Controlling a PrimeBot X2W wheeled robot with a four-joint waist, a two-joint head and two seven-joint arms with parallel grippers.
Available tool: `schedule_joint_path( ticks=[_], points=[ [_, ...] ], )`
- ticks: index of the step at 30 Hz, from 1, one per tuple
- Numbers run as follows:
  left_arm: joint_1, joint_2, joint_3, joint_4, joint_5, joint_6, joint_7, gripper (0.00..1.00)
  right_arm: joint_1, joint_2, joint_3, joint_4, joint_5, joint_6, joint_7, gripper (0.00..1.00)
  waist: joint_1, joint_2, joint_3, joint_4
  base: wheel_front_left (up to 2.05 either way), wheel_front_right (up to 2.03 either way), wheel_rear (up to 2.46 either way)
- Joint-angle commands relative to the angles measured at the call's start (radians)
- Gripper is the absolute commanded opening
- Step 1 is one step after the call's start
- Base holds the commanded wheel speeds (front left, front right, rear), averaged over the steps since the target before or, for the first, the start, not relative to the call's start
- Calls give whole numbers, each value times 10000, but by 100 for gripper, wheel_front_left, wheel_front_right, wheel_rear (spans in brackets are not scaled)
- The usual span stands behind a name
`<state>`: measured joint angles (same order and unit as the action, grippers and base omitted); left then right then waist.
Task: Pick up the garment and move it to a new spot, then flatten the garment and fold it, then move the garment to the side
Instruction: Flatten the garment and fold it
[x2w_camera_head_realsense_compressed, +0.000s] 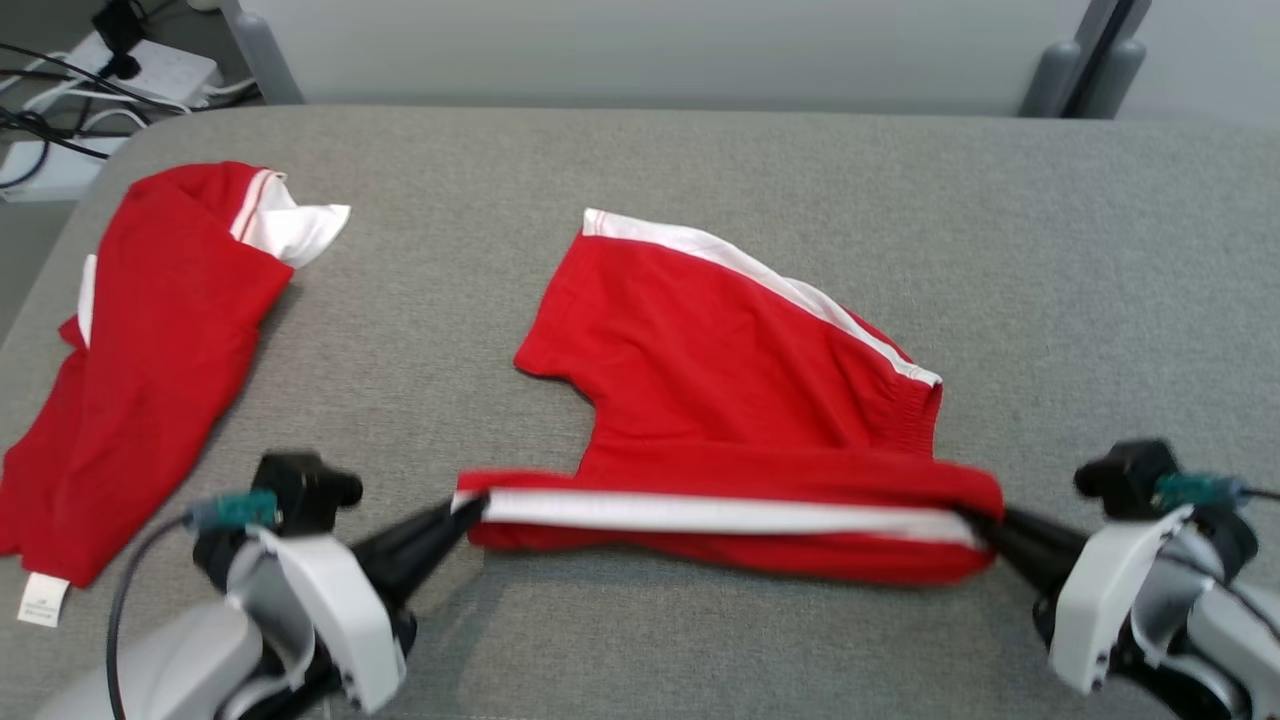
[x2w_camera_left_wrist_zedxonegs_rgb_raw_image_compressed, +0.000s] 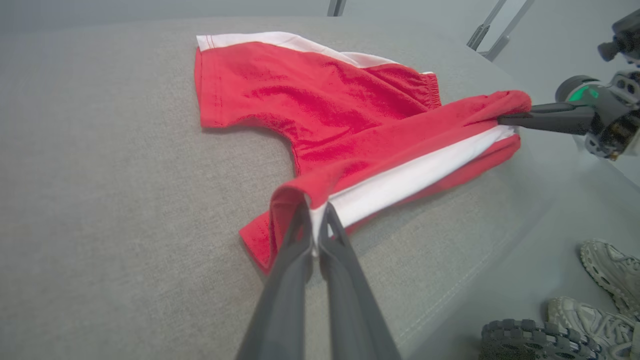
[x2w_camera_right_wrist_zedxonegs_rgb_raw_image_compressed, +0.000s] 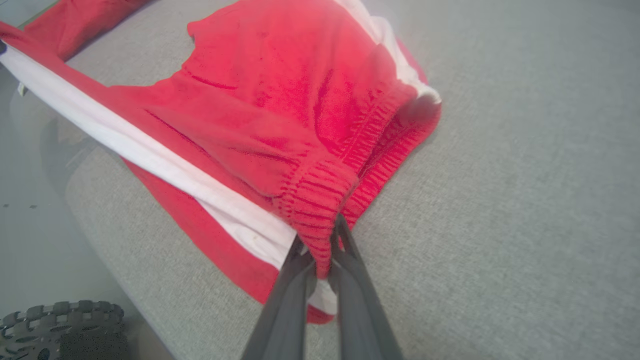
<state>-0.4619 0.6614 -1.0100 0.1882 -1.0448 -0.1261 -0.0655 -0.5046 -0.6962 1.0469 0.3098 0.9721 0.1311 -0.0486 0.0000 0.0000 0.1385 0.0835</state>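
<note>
**Grey table, shorts held for the fold**

Grey cloth covers the table (x2w_camera_head_realsense_compressed: 700, 160), and the red shorts (x2w_camera_head_realsense_compressed: 720, 370) lie near its middle, on the robot's side. The left gripper (x2w_camera_head_realsense_compressed: 455, 510) is clamped tight on the hem end of the near leg. The right gripper (x2w_camera_head_realsense_compressed: 985, 525) is clamped on the waistband (x2w_camera_right_wrist_zedxonegs_rgb_raw_image_compressed: 320, 210) at the other end. Between them the near edge, with its white stripe (x2w_camera_head_realsense_compressed: 720, 513), is raised off the table and pulled into a straight line. The far leg rests on the cloth.

Judged from this, the folding step is in hand. The next move calls for both arms to carry the held edge away from the robot together, level and taut. They should lay it on the far striped edge so the two legs match. Uneven travel would likely skew the fold.

The shorts look thin and limp, with a gathered elastic waist and a few wrinkles beside it. A second garment (x2w_camera_head_realsense_compressed: 150, 340), also red, lies well apart at the table's left.
</note>
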Motion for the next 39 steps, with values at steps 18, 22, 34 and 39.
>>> schedule_joint_path(
  ticks=[18, 22, 34, 39],
  points=[
    [-5034, -1448, 1417, 3193, 1071, 223, -329, 0, -2616, 2795, -2345, 2314, -1702, -4, -1342, 0, 0, 0, 2666, -1547, 0, 0, 0],
    [-5730, -1739, 1378, 4196, 1311, 206, -388, 0, -3064, 3473, -2762, 2926, -2036, -4, -1650, 0, 0, 0, 3105, -1735, 0, 0, 0],
    [-7171, -2296, 1202, 6438, 1912, 115, -1102, 0, -3839, 4576, -3521, 3802, -2760, -4, -2086, 0, 0, 0, 3872, -2037, 0, 0, 0],
    [-7480, -2470, 1043, 7190, 2014, 39, -1344, 0, -3815, 4917, -3617, 3825, -2780, -4, -2120, 0, 0, 0, 4018, -2122, 0, 0, 0]
  ],
)
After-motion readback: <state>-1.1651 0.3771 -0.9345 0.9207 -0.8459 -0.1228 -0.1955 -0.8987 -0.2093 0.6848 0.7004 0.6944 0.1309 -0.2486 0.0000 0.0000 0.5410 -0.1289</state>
